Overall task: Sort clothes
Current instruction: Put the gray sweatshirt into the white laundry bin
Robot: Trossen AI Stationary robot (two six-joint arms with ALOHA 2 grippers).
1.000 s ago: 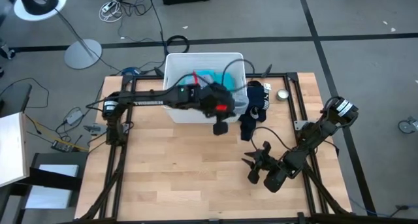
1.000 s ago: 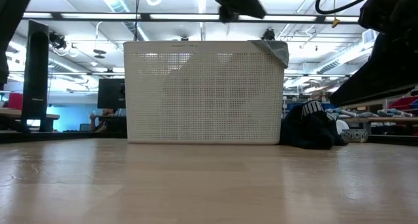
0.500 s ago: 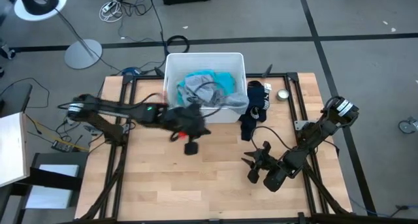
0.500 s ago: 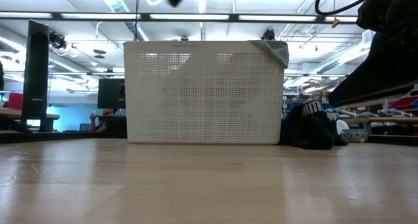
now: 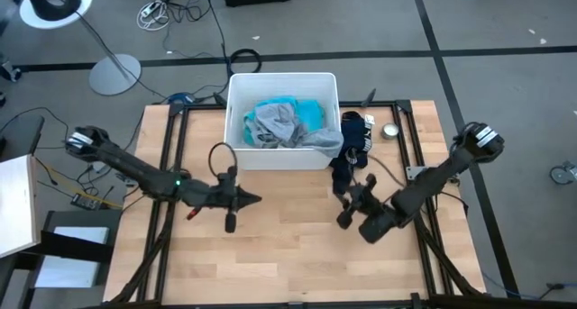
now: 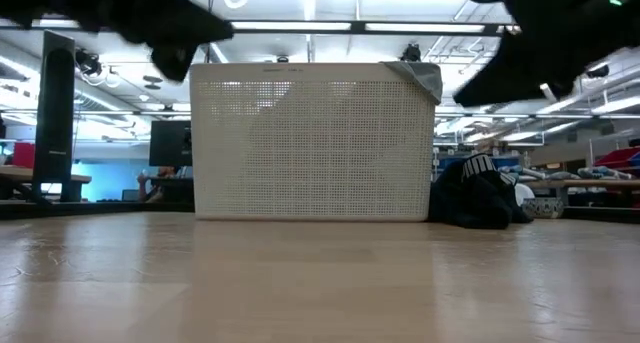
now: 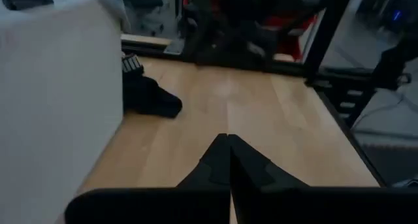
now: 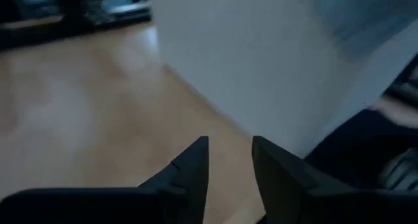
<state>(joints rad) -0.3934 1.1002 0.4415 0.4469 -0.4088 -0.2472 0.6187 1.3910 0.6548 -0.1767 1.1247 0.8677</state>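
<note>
Grey shirt (image 5: pixel 278 124) and teal shirt (image 5: pixel 287 108) inside white bin (image 5: pixel 236 93).

We see the table (image 5: pixel 288 237) evenly lit from above, with soft shadows. At table height, ceiling lights (image 6: pixel 400 26) glare and the arms smear into dark blurs. Both wrist pictures are dim and blurred.

So the left gripper (image 5: pixel 251 199) pulled back off the white bin (image 5: pixel 236 93) and now sits over bare table (image 5: pixel 288 246), fingers pressed together. The right gripper (image 5: pixel 356 194) crept up toward the dark navy garment (image 5: pixel 347 169).
</note>
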